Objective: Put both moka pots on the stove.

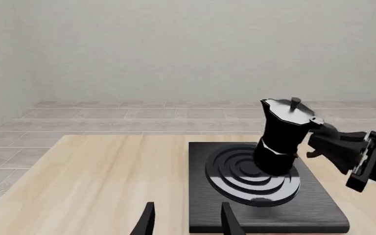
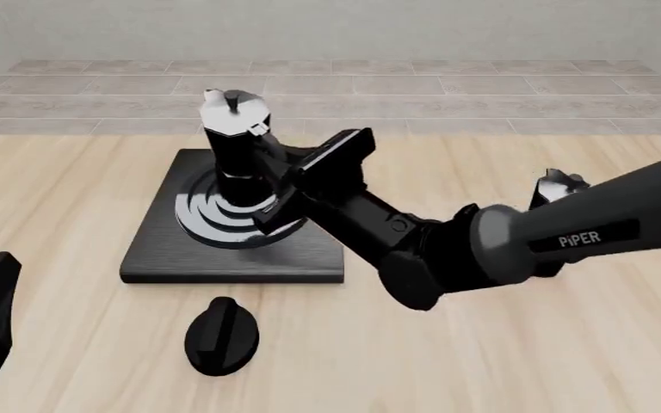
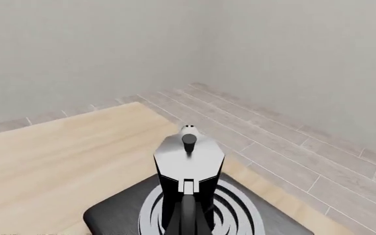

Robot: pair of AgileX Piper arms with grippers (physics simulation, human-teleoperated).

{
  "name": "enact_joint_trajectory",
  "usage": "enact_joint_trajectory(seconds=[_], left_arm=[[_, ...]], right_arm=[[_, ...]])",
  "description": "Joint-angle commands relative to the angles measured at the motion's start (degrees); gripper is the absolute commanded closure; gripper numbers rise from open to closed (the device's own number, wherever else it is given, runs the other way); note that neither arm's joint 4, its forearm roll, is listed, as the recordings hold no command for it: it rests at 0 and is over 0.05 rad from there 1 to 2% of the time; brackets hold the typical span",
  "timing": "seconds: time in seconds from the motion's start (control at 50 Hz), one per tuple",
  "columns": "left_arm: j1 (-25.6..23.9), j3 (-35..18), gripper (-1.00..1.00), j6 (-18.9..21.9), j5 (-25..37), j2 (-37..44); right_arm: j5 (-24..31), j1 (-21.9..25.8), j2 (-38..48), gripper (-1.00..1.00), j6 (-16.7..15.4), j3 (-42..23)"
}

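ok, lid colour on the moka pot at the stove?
Silvery-grey lid with a small dark knob, on the black moka pot; clearest in the right wrist view.

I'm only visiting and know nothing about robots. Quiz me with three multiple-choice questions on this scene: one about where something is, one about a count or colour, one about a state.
1. Where is the moka pot that the right gripper is at?
A. On the stove's burner
B. On the bare table
C. On the floor

2. How many moka pots show in the front view?
A. One
B. Two
C. Three

3. How are the left gripper's fingers?
A. Closed on a pot
B. Closed on the knob
C. Apart, holding nothing

Answers:
1 A: it stands on the ringed burner of the stove.
2 B: one on the stove, a second pot half hidden behind the right arm.
3 C: the left wrist view shows a gap between them, with only table and stove beyond.
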Motion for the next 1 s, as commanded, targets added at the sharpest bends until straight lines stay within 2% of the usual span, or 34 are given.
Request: enact_joint_trajectory(seconds=[0.02,0.68,1.0], left_arm=[[0.0,0.0,-1.00,0.0,0.0,0.0],[0.0,0.0,-1.00,0.0,0.0,0.0],[0.0,0.0,-1.00,0.0,0.0,0.0]], right_arm=[[0.9,0.9,3.6,1.00,-0.5,-6.1],[3.8,2.8,7.7,1.00,2.2,-13.2],[6.1,1.8,11.4,1.00,2.3,-16.8]])
